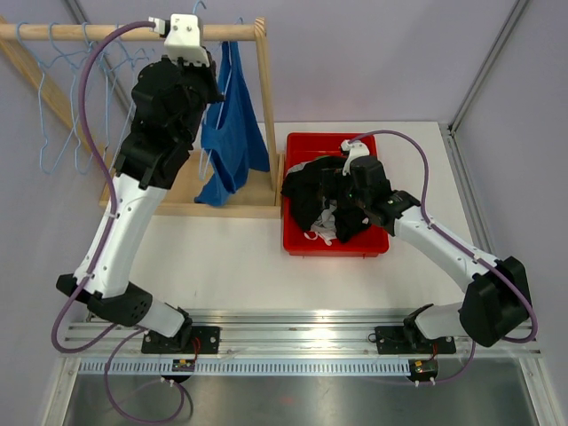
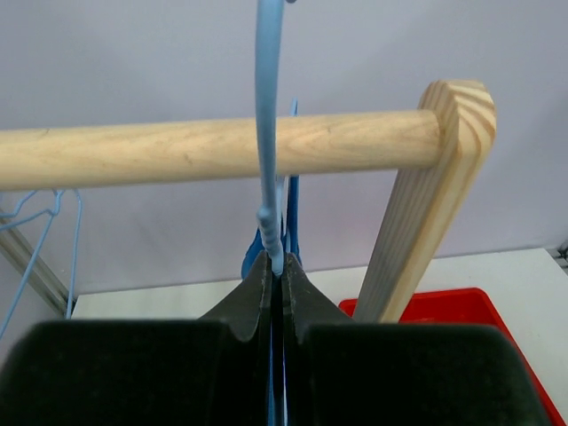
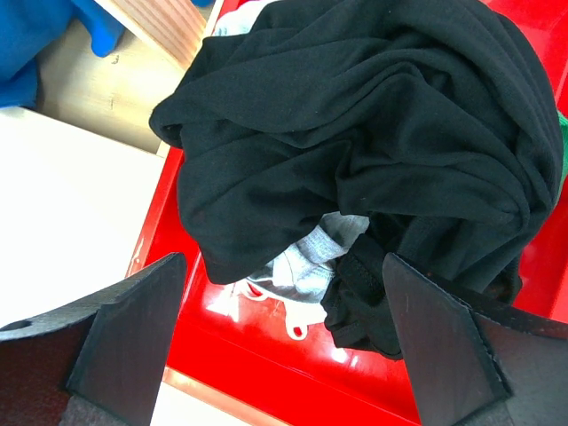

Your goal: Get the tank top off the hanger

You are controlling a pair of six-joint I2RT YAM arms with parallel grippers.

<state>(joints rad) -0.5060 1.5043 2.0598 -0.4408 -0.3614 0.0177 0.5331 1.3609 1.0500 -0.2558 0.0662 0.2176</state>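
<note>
Currently, one blue tank top hangs on one hanger lifted off the wooden rail, with the left gripper clamped on the hanger's neck. The right gripper stands wide open above one red bin holding black clothing.

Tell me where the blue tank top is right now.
In the top view, the blue tank top hangs under the right end of the wooden rail, beside the rack's right post and just left of the red bin.
</note>
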